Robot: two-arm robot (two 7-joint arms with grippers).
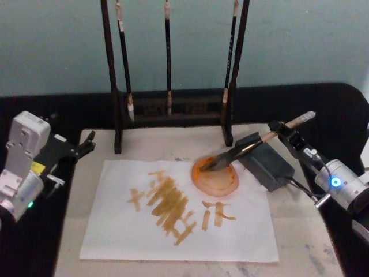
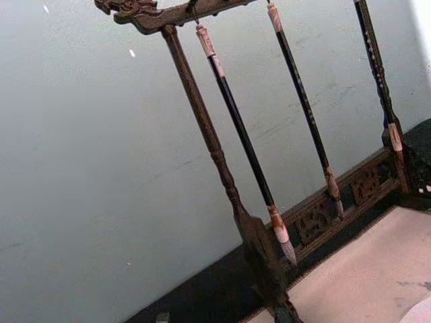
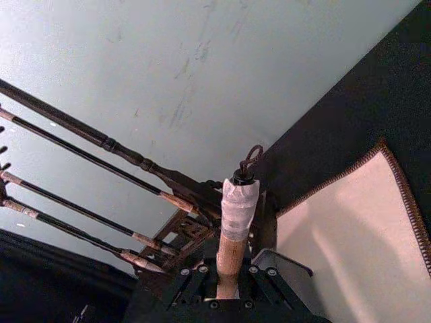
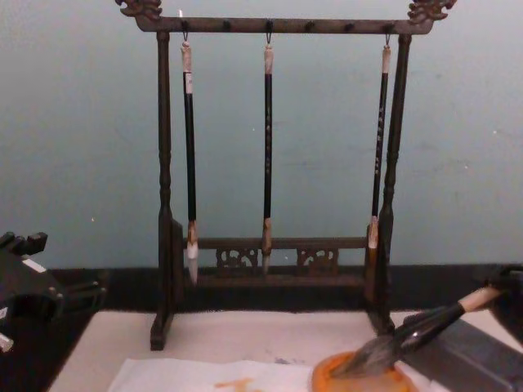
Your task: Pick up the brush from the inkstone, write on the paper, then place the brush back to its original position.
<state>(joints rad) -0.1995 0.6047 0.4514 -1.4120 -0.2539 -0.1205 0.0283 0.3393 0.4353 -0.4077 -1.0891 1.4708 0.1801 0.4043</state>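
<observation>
The brush [image 1: 253, 145] lies slanted, its black lower part crossing the dark grey inkstone [image 1: 268, 166] and its bushy tip dipping into a round orange dish [image 1: 222, 184]. My right gripper [image 1: 283, 134] is shut on the pale tan handle, near its taped top end [image 3: 236, 202]. From the chest view the brush [image 4: 425, 325] slopes down to the dish [image 4: 327, 380] beside the inkstone [image 4: 478, 351]. The white paper [image 1: 115, 231] lies in front, covered with orange strokes. My left gripper [image 1: 81, 147] is parked off the mat's left edge.
A dark wooden rack [image 1: 173, 107] with three thin hanging brushes stands behind the paper; it also shows in the chest view [image 4: 278, 245] and left wrist view [image 2: 222, 168]. The cream mat [image 1: 300, 231] lies under everything on a black table.
</observation>
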